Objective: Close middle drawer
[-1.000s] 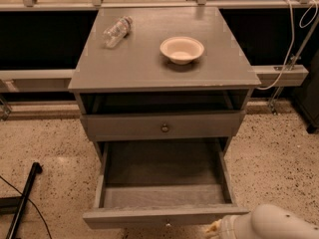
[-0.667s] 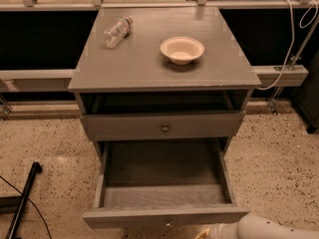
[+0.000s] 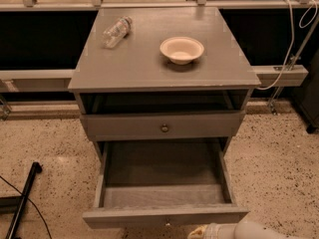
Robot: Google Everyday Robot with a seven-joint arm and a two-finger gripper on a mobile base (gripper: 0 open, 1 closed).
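- The gripper [image 3: 198, 231], a pale, yellowish-tipped end on a white rounded arm [image 3: 254, 230], sits at the very bottom edge of the view, just below and right of centre of the open drawer's front.
- A second ago more of that arm showed in the lower right corner. It has since sunk lower in the view and its tip has edged a little to the left, so only its upper surface shows now.
- Whether the jaws are wide or narrow cannot be told (they are mostly cut off by the edge).
- The middle drawer [image 3: 149, 216], a wide, shallow grey wooden one with a flat front, stands pulled far out of the grey cabinet, its bare floor in plain sight. It has not moved in that time.
- The top drawer [image 3: 124, 127], with its small round metal knob [image 3: 164, 128], sits further in, above it.
- On the grey counter [image 3: 149, 68] a clear plastic bottle [image 3: 117, 31] lies on its side at the back left, and a cream bowl [image 3: 182, 49] sits right of centre. Neither has moved.
- My reading: the arm is lining up in front of the drawer's face, contact is not evident, and the push that closes it is not yet made.
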